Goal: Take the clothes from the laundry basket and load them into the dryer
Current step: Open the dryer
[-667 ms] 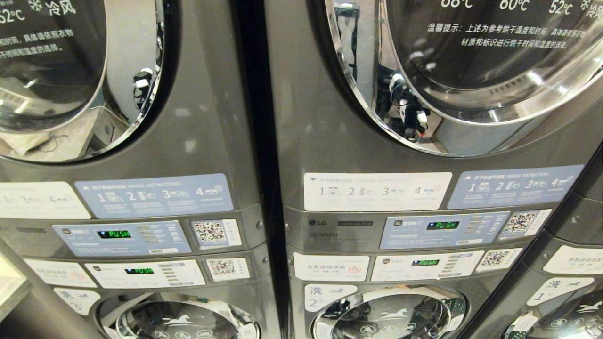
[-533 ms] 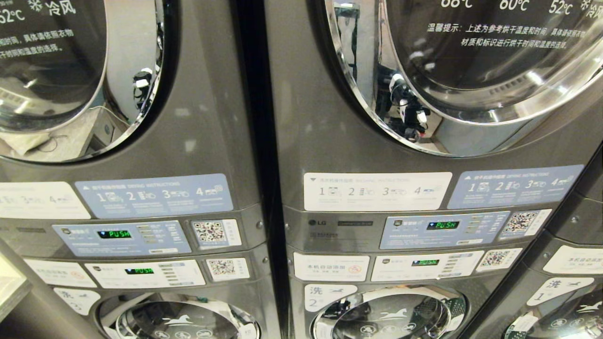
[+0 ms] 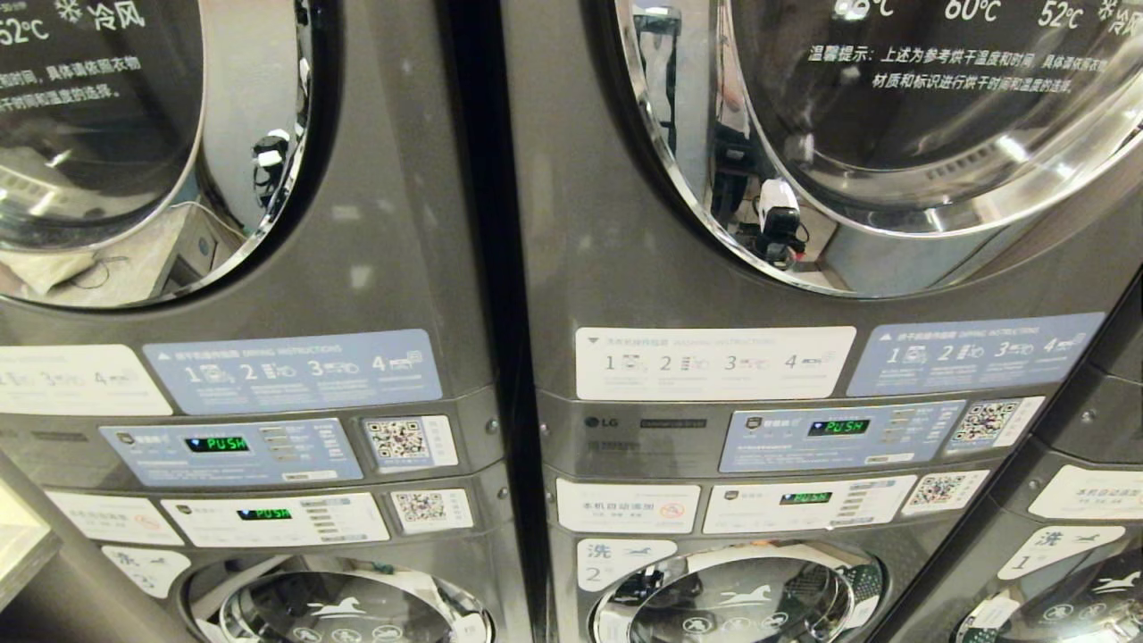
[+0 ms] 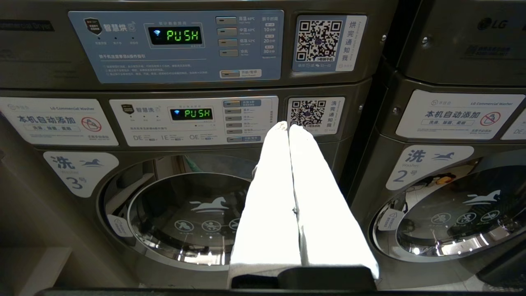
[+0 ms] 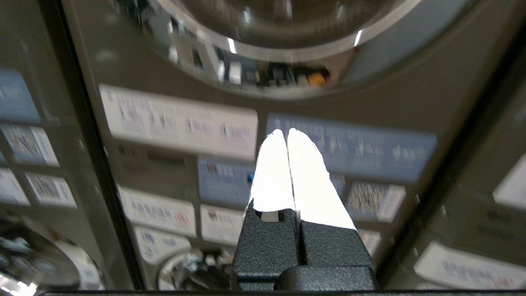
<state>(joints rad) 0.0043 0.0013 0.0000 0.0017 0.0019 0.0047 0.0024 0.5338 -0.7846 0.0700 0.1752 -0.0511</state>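
Two grey stacked machines fill the head view. The right one's dryer has its round chrome-rimmed door shut. The laundry basket and the clothes are out of view. Neither arm shows directly in the head view. In the right wrist view my right gripper is shut and empty. It points at the label strip just under the dryer door, with a gap between them. In the left wrist view my left gripper is shut and empty, level with a washer's control panel.
A second dryer door is at the left, also shut. Control panels showing PUSH sit under the dryers. Washer doors lie below them. A dark gap separates the two stacks, and a third stack is at the right edge.
The reflection of my arm in the right dryer door's chrome rim has shifted and now stands more upright. The machines and the rest of the head view are unchanged.
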